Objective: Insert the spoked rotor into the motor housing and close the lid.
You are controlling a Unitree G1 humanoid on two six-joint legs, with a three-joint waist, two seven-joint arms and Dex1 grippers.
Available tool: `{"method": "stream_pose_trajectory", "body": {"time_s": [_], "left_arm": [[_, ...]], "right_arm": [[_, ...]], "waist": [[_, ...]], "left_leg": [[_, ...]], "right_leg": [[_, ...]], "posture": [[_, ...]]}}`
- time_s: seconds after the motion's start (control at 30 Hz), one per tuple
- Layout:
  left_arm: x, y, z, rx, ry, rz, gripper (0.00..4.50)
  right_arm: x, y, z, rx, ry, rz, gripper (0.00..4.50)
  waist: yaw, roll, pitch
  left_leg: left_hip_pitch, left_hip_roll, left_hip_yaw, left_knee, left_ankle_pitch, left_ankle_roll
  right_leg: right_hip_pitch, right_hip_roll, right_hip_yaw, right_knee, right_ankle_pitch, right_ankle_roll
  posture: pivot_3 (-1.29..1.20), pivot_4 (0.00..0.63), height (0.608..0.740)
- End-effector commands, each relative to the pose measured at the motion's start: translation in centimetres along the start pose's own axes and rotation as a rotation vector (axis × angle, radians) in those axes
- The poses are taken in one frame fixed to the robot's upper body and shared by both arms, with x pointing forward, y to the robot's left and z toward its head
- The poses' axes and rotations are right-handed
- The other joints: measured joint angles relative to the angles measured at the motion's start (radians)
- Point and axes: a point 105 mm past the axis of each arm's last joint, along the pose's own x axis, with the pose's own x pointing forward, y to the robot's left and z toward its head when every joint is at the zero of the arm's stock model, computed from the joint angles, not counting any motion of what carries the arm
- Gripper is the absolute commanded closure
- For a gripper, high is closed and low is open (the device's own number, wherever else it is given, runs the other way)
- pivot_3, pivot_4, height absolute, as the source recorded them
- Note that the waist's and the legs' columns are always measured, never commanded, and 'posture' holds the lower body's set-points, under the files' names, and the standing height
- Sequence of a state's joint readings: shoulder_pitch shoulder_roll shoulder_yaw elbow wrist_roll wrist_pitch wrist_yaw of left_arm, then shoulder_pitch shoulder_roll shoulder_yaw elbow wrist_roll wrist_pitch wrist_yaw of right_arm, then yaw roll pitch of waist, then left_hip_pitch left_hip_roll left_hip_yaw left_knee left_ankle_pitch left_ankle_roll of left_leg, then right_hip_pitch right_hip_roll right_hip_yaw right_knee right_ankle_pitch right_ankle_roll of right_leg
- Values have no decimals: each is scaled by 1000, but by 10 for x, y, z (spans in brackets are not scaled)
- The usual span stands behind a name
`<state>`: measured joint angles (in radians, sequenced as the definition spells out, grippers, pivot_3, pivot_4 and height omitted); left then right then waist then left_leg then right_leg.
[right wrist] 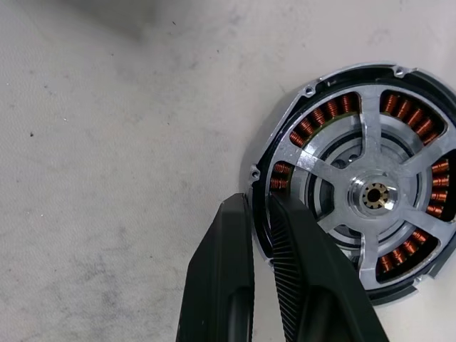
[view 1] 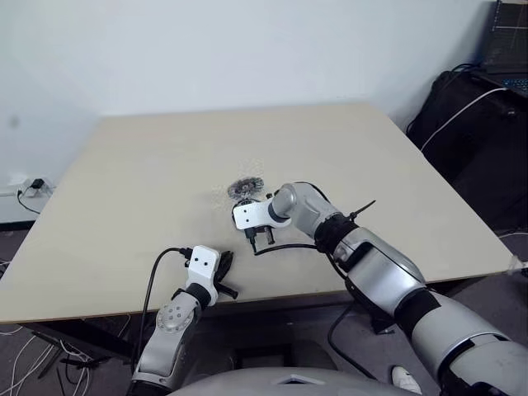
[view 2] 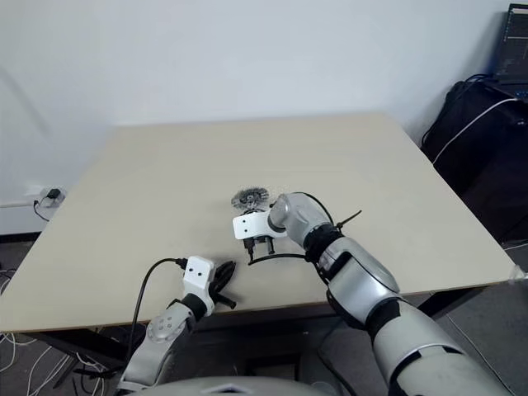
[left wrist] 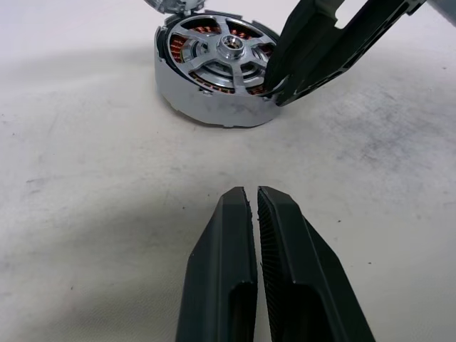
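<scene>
The rotor (right wrist: 370, 196) sits seated in the housing (right wrist: 281, 178), its silver spokes and hub lying over the ring of copper windings, which show through the gaps between the spokes; the assembled pair rests flat on the pale table (view 1: 132, 181), a little to the 6 o'clock side of the table's centre in the head views. The right gripper (right wrist: 261, 214) points steeply down at the unit's edge, at about 8 o'clock on the disc as the right wrist view shows it; its two black fingers (right wrist: 303, 278) stand nearly together, a thin gap between them, and that gap lies over the housing's rim, so the jaws look pinched on the rim, with one finger over the windings and the other outside the disc. In the left wrist view the same fingers come down onto the near edge of the silver casing. The left gripper (left wrist: 255, 206) hovers low over bare table toward 7 o'clock of the unit, well apart from it, its jaws closed with pads pressed together and nothing between them
</scene>
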<state>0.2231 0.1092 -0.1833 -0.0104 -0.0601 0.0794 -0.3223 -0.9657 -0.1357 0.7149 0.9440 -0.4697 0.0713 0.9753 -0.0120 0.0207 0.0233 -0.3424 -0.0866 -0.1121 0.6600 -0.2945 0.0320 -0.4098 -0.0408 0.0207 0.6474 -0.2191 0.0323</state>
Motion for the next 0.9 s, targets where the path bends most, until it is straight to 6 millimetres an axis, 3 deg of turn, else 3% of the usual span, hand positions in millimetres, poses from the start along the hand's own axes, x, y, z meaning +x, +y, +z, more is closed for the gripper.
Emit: {"method": "stream_pose_trajectory", "body": {"time_s": [0.03,0.4,0.67,0.9], "left_arm": [[1,2,11,5,-48,7,4205],[2,-1,10,0,-45,-3,4205],[6,-5,9,-7,-40,-25,4205],[7,-9,7,-9,-34,-43,4205]], "right_arm": [[-6,-10,0,10,-5,-45,4378],[-25,1,8,144,-201,-18,4378],[-52,33,-2,160,-244,-3,4378],[-64,64,-2,220,-262,-7,4378]], "waist": [[0,0,0],[2,0,0],[10,-1,0],[26,-3,2]], "left_leg": [[0,0,0,0,0,0],[-1,0,-1,0,0,0],[-6,0,-2,0,0,1],[-6,0,-2,1,-1,1]], "right_leg": [[0,0,0,0,0,0],[-1,0,-1,0,0,0],[0,-2,-1,-1,0,0],[1,-2,-2,-2,0,0]], "posture": [[0,0,740],[0,0,740],[0,0,740],[0,0,740]]}}
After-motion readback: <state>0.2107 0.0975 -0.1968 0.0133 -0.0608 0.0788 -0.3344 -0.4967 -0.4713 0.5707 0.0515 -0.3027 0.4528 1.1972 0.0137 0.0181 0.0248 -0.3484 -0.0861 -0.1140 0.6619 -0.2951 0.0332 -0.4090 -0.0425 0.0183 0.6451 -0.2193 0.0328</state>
